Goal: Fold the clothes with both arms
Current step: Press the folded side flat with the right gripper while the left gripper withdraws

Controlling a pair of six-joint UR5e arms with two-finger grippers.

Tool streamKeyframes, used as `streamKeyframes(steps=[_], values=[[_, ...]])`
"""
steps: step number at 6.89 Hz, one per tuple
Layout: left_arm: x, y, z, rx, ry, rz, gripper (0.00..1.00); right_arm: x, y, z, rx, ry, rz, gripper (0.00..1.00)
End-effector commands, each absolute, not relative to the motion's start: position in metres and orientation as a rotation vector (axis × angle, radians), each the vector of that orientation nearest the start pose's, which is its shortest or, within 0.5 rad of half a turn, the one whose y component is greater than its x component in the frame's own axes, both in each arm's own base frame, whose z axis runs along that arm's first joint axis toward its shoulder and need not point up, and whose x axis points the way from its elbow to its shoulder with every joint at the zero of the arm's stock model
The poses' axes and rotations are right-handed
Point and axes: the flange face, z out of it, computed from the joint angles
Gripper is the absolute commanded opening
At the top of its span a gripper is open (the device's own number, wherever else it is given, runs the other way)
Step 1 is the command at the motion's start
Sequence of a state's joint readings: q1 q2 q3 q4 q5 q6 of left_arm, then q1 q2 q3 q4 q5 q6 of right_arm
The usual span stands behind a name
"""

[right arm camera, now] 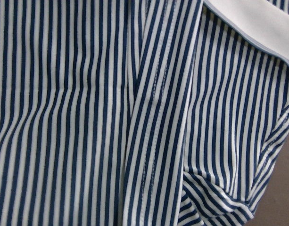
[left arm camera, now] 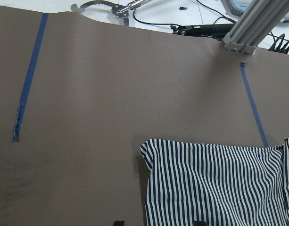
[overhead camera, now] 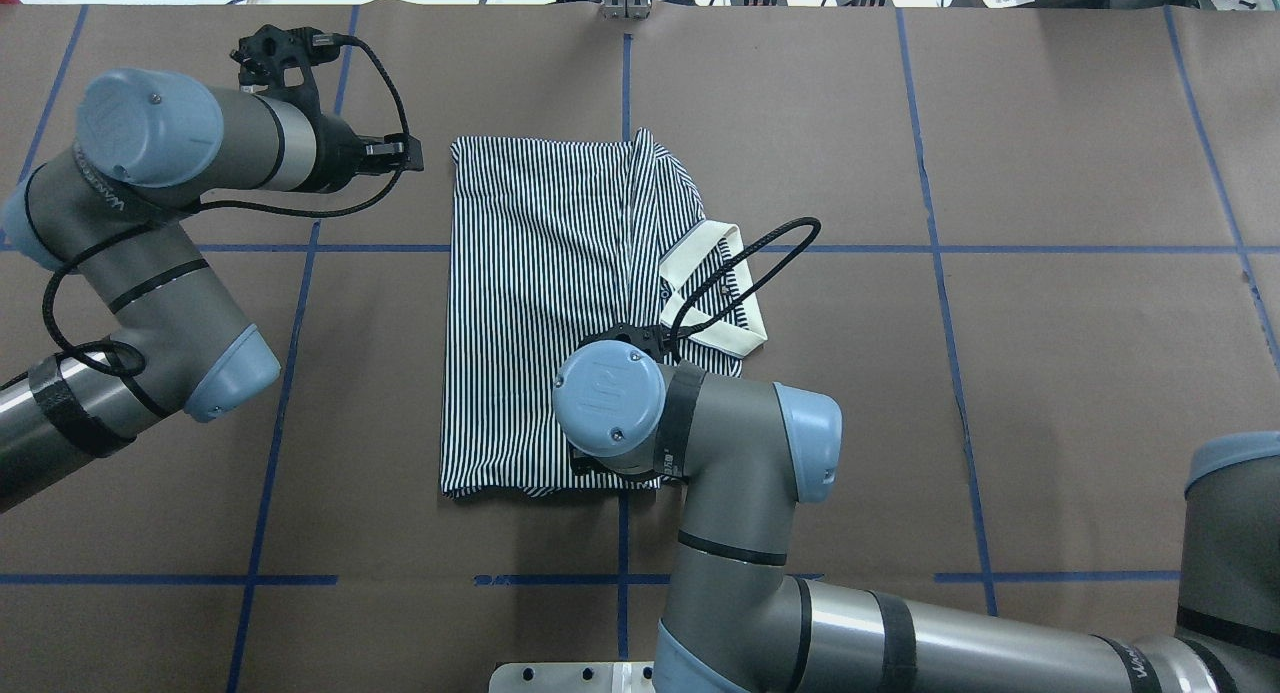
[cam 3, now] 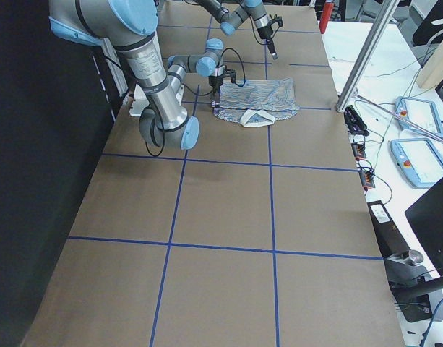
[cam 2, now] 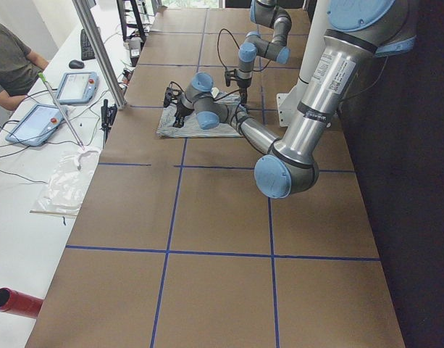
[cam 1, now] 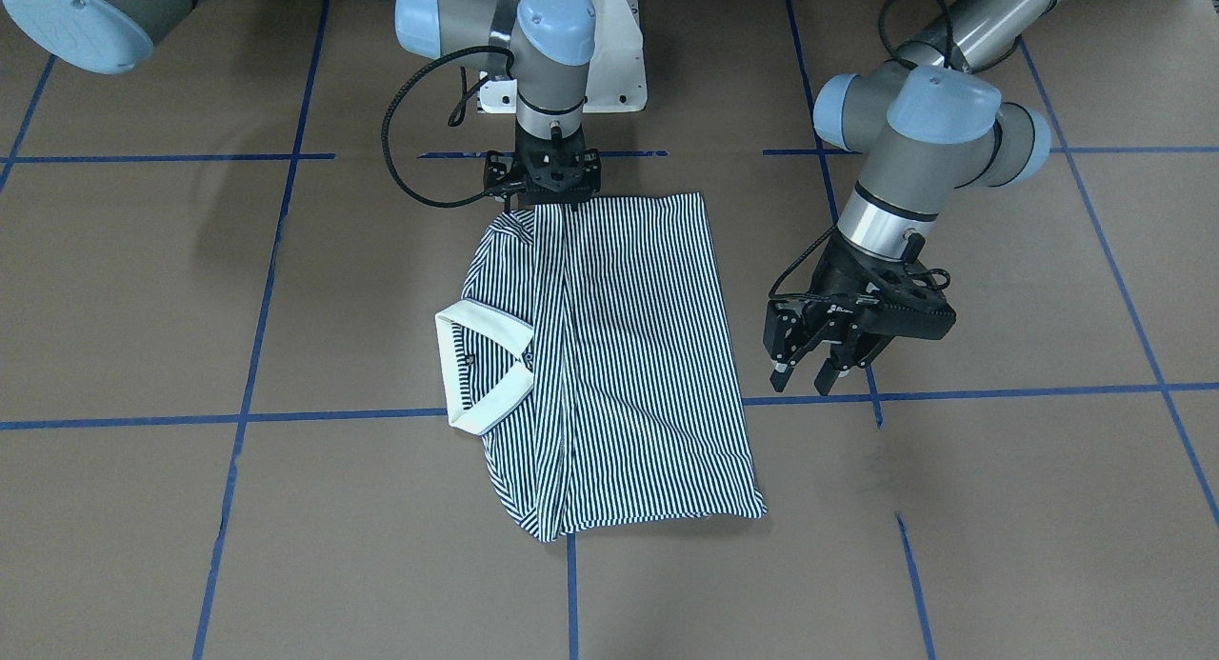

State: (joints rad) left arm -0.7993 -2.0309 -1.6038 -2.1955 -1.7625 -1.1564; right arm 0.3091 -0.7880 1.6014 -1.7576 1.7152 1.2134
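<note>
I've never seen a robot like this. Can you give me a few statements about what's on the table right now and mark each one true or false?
1. The shirt is striped, with a plain cream collar. True.
2. Both grippers are touching the shirt. False: the left gripper hangs open beside it, over bare table.
3. Blue tape lines cross the table. True.
4. The shirt lies fully spread out. False: part of it is folded over onto itself.
5. The collar lies on the side nearest the left arm. False: it is on the opposite side.
</note>
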Motion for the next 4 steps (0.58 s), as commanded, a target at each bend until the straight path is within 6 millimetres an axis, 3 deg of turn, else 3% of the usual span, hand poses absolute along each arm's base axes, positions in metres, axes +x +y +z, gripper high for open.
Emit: streamKeyframes(steps=[1,3,4], values=[[0.382,-0.557,0.31,0.496,1.016,-0.236,0.59,-0.645,-0.329,0.212,0.059,-0.58,-0.114,1.0],[0.381,-0.555,0.306,0.5,1.022,-0.235,0.59,-0.637,-0.33,0.224,0.052,-0.506,-0.17,1.0],[0.381,-0.555,0.306,0.5,1.022,-0.235,0.59,-0.618,-0.333,0.246,0.059,-0.48,-0.164,1.0]])
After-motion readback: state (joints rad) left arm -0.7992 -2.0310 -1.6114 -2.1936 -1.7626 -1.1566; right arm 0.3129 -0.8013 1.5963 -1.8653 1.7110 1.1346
